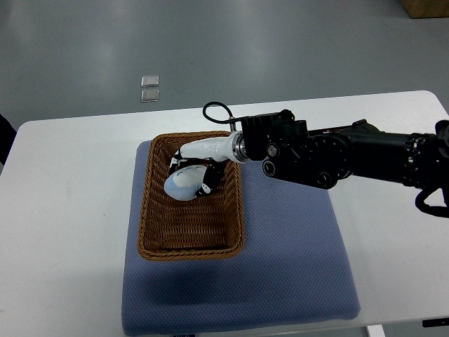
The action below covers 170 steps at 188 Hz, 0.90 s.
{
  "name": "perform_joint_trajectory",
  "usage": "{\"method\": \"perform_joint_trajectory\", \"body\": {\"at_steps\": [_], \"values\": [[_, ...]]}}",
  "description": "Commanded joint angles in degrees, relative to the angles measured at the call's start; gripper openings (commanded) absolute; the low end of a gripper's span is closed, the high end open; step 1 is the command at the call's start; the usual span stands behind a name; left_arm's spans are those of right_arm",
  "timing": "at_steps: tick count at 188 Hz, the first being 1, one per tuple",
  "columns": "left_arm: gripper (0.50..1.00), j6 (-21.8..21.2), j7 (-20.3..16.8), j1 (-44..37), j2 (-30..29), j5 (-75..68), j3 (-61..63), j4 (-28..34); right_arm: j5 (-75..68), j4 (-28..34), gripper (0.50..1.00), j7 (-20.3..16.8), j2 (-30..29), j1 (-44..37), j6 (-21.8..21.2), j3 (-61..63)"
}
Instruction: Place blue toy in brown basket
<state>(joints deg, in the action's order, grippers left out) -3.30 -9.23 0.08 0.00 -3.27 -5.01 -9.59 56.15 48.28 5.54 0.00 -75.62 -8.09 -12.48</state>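
Note:
A brown wicker basket (154, 225) stands on a blue mat (295, 260) on the white table. My right arm comes in from the right edge and its white hand (200, 158) reaches over the basket's far end. The hand's fingers curl around a light blue and white toy (184, 184), which sits low inside the basket, near its far end. I cannot tell whether the toy rests on the basket's floor. The left arm is out of view.
The white table (63, 210) extends left and right of the mat. Two small clear squares (149, 88) lie on the grey floor beyond the table. A brown box corner (428, 7) shows at the top right.

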Motion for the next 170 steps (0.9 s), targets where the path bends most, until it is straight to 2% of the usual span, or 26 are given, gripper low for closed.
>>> {"method": "perform_joint_trajectory", "body": {"at_steps": [1, 37, 47, 70, 104, 133, 170], "values": [[1.0, -0.04, 0.0, 0.09, 0.0, 0.01, 0.0, 0.01, -0.17, -0.03, 0.848, 0.0, 0.0, -0.06, -0.35, 0.18], [1.0, -0.04, 0.0, 0.09, 0.0, 0.01, 0.0, 0.01, -0.43, 0.06, 0.86, 0.26, 0.0, -0.76, -0.87, 0.27], [1.0, -0.04, 0.0, 0.09, 0.0, 0.01, 0.0, 0.01, -0.52, 0.06, 0.879, 0.35, 0.0, -1.11, -0.87, 0.35], [1.0, -0.04, 0.0, 0.09, 0.0, 0.01, 0.09, 0.01, -0.87, 0.32, 0.893, 0.88, 2.02, -3.48, -2.1, 1.85], [1.0, -0.04, 0.0, 0.09, 0.0, -0.07, 0.0, -0.08, -0.87, 0.41, 0.909, 1.14, 7.03, -3.93, -7.64, 12.74], [1.0, -0.04, 0.0, 0.09, 0.0, -0.07, 0.0, -0.08, -2.54, 0.15, 0.911, 1.05, 11.51, -2.87, -8.08, 21.27], [1.0, 0.05, 0.0, 0.09, 0.0, -0.07, 0.09, -0.16, -13.79, -1.52, 0.911, 1.14, 17.31, 3.89, -7.47, 32.25]]}}
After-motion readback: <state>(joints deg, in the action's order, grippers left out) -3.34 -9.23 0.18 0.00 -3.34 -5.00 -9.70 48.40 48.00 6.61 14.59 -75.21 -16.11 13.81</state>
